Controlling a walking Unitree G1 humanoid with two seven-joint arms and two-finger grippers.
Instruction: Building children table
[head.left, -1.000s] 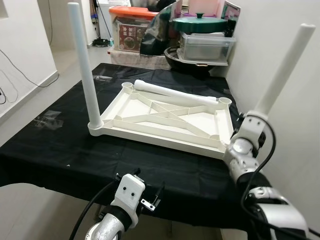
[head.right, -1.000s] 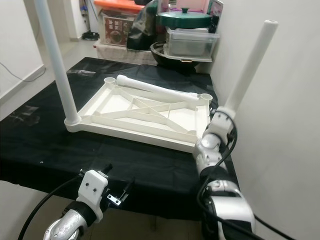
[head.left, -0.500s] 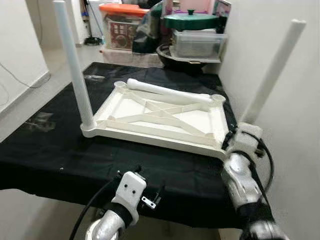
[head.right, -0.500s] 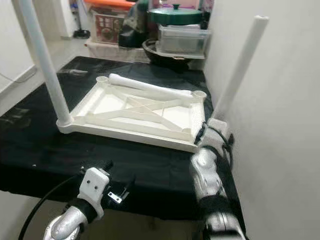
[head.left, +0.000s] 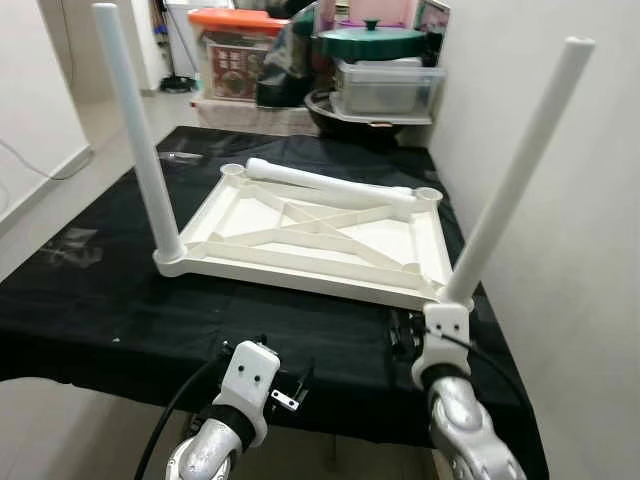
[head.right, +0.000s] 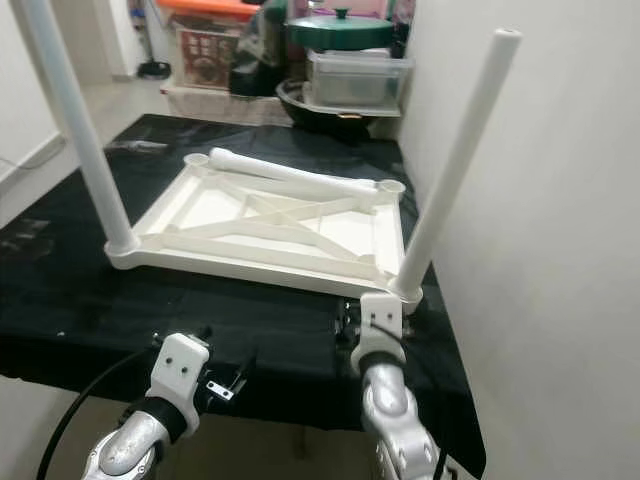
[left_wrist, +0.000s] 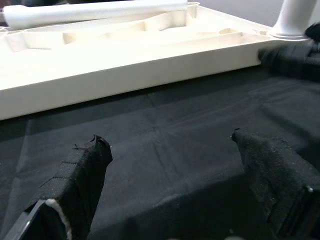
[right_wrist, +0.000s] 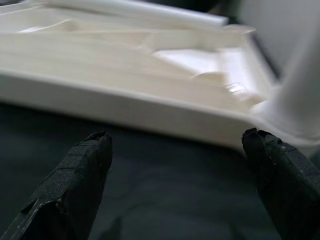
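Note:
The white children's table top (head.left: 330, 235) lies upside down on a black-covered table (head.left: 120, 300). One white leg (head.left: 135, 130) stands upright in its near left corner. A second leg (head.left: 515, 170) stands slightly tilted in the near right corner. A loose leg (head.left: 330, 182) lies across the far edge. My right gripper (head.left: 403, 335) is open just in front of the near right corner, with nothing between its fingers (right_wrist: 87, 165). My left gripper (head.left: 290, 385) is open and low at the table's front edge, facing the top's near rim (left_wrist: 125, 70).
A white wall (head.left: 560, 300) runs close along the table's right side. Behind the table stand a clear box (head.left: 385, 90) with a green pot lid (head.left: 375, 40) on it, and an orange-lidded bin (head.left: 235, 55). Open floor lies to the left.
My right gripper has let go of the right leg and dropped back below the corner. That leg now stands in its socket. The camera has shifted; the left arm stays low.

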